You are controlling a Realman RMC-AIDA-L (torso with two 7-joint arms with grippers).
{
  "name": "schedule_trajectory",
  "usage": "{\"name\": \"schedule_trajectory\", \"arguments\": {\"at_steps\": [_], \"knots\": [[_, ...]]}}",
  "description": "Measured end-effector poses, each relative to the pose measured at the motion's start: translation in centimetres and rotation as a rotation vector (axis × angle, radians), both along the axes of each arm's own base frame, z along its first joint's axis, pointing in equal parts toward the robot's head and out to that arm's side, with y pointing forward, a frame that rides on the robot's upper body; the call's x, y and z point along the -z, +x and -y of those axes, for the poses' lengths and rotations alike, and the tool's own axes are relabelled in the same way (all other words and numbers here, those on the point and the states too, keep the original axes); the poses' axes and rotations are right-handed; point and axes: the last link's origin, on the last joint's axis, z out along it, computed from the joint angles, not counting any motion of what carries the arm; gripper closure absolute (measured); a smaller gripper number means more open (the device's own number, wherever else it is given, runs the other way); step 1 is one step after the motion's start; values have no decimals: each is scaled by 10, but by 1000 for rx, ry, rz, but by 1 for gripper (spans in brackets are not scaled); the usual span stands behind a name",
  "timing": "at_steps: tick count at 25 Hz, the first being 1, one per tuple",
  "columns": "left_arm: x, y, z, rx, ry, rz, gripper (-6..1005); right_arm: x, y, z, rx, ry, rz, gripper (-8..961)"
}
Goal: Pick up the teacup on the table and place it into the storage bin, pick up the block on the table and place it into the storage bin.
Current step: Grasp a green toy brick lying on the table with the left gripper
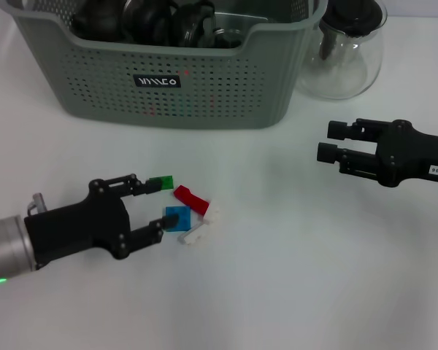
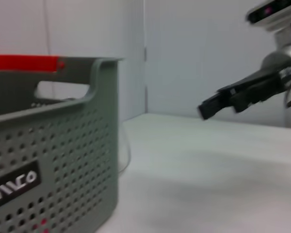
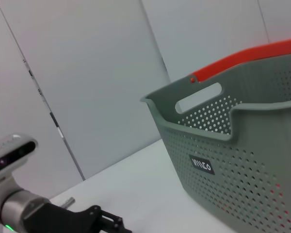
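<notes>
Just in front of the storage bin (image 1: 168,87), a grey-green perforated plastic basket whose black label's white letters are unreadable, small flat blocks lie clustered on the white tabletop (image 1: 292,284). The left gripper (image 1: 155,206), jaws spread, hovers by the green and blue blocks (image 1: 178,218). The right gripper (image 1: 327,141), jaws apart and empty, hovers in front of the glass teapot (image 1: 347,51).

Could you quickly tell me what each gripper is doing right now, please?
Left gripper: open, fingers above the table by the green and blue blocks, nothing held.
Right gripper: open, empty, hovering.
</notes>
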Motion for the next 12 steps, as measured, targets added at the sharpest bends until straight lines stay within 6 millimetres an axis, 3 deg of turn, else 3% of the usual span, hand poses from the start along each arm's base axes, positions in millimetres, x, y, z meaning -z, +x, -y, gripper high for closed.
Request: {"name": "schedule_trajectory", "arguments": {"at_steps": [6, 12], "knots": [[8, -10, -19, -93, 97, -49, 445, -1, 0, 0, 6, 2, -4, 369], [18, -13, -28, -74, 143, -128, 512, -1, 0, 0, 9, 1, -5, 369]]}}
